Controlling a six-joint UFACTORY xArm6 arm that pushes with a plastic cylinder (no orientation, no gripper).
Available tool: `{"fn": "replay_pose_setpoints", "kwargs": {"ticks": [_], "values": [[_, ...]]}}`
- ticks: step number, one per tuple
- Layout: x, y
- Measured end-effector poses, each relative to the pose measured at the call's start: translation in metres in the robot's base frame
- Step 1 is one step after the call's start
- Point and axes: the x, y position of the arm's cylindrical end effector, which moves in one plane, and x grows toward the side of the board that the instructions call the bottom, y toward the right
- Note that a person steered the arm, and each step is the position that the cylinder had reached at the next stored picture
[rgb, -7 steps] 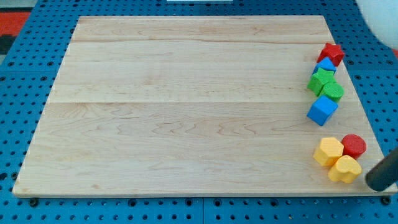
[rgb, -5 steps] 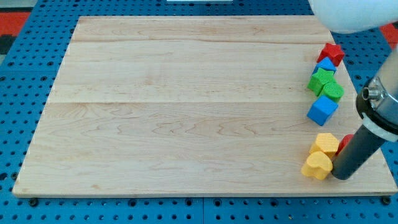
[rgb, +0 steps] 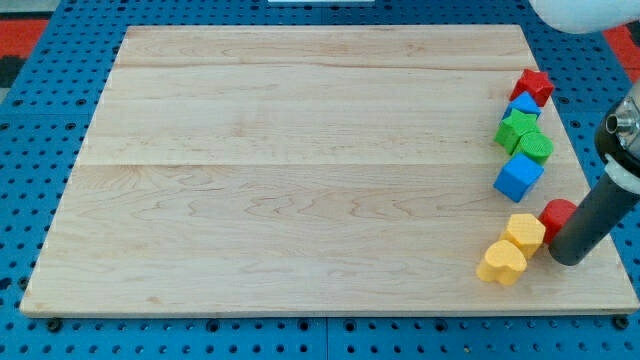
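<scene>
My tip (rgb: 566, 258) stands near the board's lower right corner, against the red cylinder (rgb: 555, 215) just above and left of it. A yellow hexagonal block (rgb: 525, 233) lies just left of the tip, and a yellow heart-shaped block (rgb: 501, 262) sits below and left of that one, touching it. Higher up stands a blue cube (rgb: 518, 176), apart from these.
Along the right edge of the wooden board (rgb: 300, 160) runs a cluster: a red star block (rgb: 535, 85), a blue block (rgb: 523, 104), a green block (rgb: 516, 128) and a green cylinder (rgb: 536, 147). Blue pegboard (rgb: 30, 150) surrounds the board.
The tip swept leftward from the right edge, then drew back slightly to the right. The yellow heart block slid left; the red cylinder shifted up and left.
</scene>
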Motion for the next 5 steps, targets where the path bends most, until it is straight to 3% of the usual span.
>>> {"fn": "replay_pose_setpoints", "kwargs": {"ticks": [3, 5], "values": [[-0.044, -0.007], [-0.044, -0.006]]}}
